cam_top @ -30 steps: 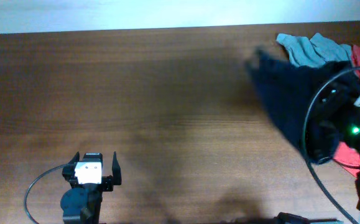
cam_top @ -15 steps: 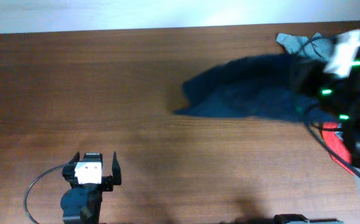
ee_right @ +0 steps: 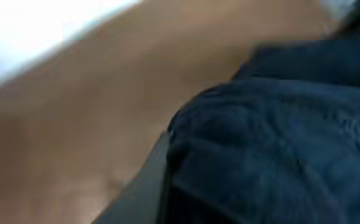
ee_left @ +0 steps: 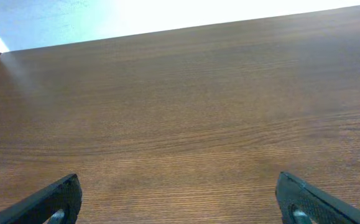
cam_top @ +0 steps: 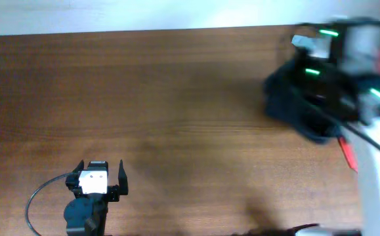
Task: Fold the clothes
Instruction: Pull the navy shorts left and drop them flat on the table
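The clothes, dark navy shorts (cam_top: 293,105), hang in a blurred bunch at the table's far right, under my right arm. My right gripper (cam_top: 317,92) sits in the cloth, shut on it. In the right wrist view the navy cloth (ee_right: 279,137) fills the right side and covers the jaws; only one dark finger (ee_right: 143,190) shows at its left edge. My left gripper (cam_top: 100,168) rests at the near left, far from the clothes. It stands open (ee_left: 178,190) over bare wood with nothing between its fingers.
A grey garment (cam_top: 301,42) peeks out at the far right edge of the brown table (cam_top: 176,98). Red cloth (cam_top: 347,154) shows beside the right arm. The arm's cable runs down the right side.
Half a second ago the shorts were stretched left across the table; now they are drawn back to the right in a bunch. The right arm has swung toward the far edge. The left arm is still.
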Motion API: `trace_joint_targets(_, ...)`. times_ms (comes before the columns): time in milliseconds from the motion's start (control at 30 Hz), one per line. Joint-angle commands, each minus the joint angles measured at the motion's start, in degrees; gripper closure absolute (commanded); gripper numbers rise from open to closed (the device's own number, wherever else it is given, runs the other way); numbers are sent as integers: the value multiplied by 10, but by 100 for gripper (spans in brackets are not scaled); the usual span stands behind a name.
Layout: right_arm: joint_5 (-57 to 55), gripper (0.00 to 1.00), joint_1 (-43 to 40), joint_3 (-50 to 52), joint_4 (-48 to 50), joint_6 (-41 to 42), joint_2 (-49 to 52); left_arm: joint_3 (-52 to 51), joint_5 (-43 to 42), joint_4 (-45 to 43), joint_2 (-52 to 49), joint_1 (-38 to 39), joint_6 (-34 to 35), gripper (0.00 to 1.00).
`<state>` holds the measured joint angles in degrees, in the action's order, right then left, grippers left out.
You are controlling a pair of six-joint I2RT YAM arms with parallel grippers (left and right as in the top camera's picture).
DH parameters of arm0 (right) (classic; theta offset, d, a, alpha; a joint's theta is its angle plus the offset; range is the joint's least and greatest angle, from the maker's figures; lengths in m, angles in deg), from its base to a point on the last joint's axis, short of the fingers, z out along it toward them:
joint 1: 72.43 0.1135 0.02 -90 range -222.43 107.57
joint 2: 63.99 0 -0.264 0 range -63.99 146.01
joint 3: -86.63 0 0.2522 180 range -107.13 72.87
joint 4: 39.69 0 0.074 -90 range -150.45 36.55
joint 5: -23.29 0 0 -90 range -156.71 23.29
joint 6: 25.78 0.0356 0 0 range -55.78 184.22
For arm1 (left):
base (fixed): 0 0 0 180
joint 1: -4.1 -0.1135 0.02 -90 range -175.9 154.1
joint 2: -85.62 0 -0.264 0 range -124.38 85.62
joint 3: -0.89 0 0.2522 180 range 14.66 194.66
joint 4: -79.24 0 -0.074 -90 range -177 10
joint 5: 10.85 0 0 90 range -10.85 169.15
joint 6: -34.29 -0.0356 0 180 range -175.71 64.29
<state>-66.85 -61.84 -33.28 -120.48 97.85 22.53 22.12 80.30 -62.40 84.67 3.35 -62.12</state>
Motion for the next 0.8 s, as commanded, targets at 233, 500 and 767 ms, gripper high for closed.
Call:
trace_joint_targets(233, 29, 50, 245, 1, 126, 95, 207, -2, 5, -1, 3, 2, -3, 1)
trace_joint_targets(500, -22, 40, 215, 0, 78, 2, 97, -2, 5, -1, 3, 2, -3, 1)
trace_joint_targets(767, -83, 36, 113, 0, -17, -109, -62, -2, 5, -1, 3, 2, -4, 1)
